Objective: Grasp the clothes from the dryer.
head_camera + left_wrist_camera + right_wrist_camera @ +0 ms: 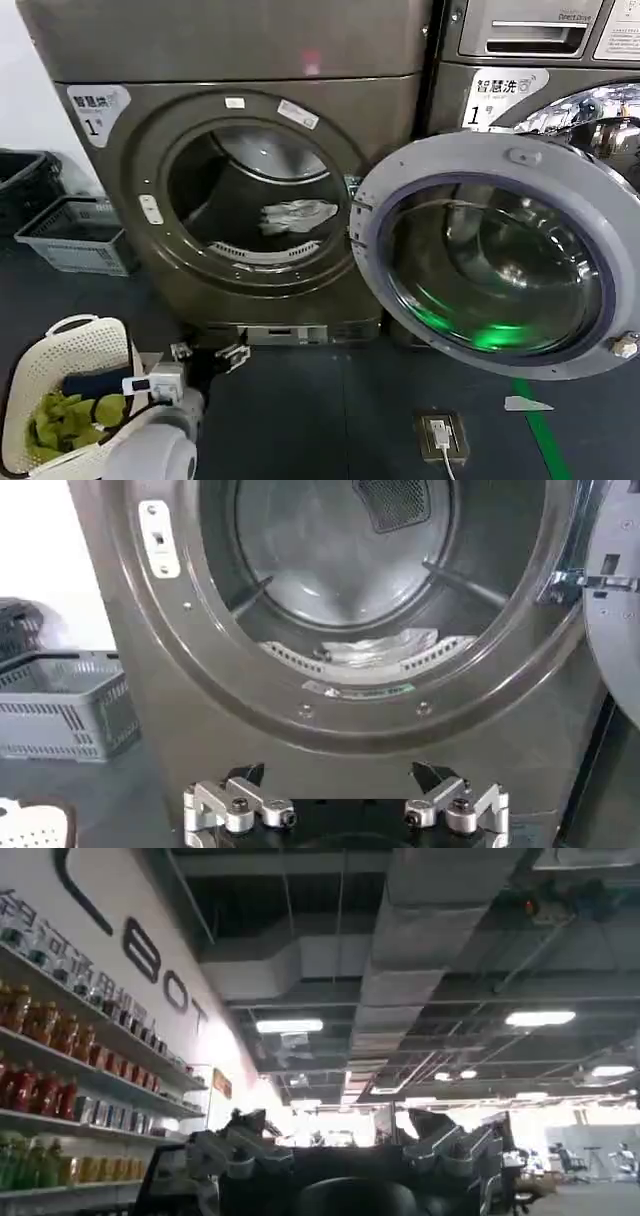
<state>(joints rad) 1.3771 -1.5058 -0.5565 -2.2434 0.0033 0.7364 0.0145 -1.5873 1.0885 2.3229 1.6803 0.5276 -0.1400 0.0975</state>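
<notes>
The dryer (230,60) is bronze-grey with a white "1" label, and its round glass door (490,255) is swung open to the right. The clothes (297,215), a small whitish-grey crumpled bundle, lie on the drum floor toward the right. My left gripper (210,352) hovers low in front of the dryer's base, below the porthole and well short of it. In the left wrist view this gripper (338,775) is open with nothing between its fingers, and the clothes (375,650) lie beyond the drum lip. My right gripper (340,1123) is open, empty and aimed toward the ceiling.
A white basket (45,365) with a yellow-green cloth stands at the lower left beside my left arm. A grey crate (75,235) and a black bin (20,185) sit left of the dryer. A neighbouring machine (530,60) is behind the door. A floor socket (440,435) lies ahead.
</notes>
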